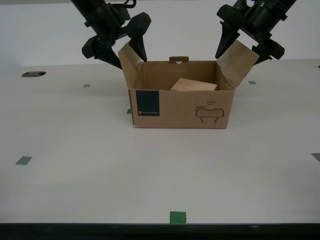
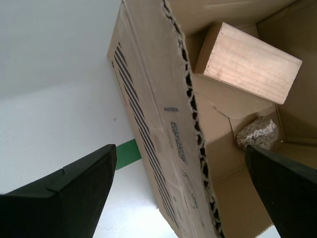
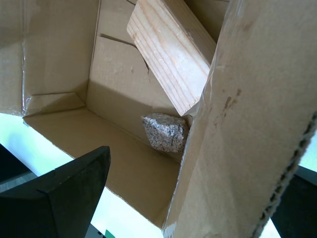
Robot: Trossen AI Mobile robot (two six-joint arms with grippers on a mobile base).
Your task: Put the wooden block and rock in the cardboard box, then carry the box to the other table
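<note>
The cardboard box [image 1: 180, 107] stands open on a smooth off-white table [image 1: 75, 190]. Inside it, the wooden block [image 1: 194, 85] leans against a wall, also seen in both wrist views [image 2: 247, 62] [image 3: 171, 52]. The rock [image 2: 257, 133] [image 3: 166, 131] lies on the box floor beside it. My second gripper [image 1: 130, 57] [image 2: 181, 148] is open and straddles the side flap [image 1: 129, 60] at the exterior view's left. My first gripper [image 1: 239, 50] [image 3: 203, 163] is open astride the flap [image 1: 237, 62] at the exterior view's right. The other table is out of view.
Grey tape squares [image 1: 23, 160] [image 1: 86, 85] [image 1: 251, 82] dot the table. A green tape mark [image 1: 177, 217] lies at the front edge, and another [image 1: 129, 111] [image 2: 128, 153] beside the box. A dark oval [image 1: 33, 74] sits at the exterior view's far left.
</note>
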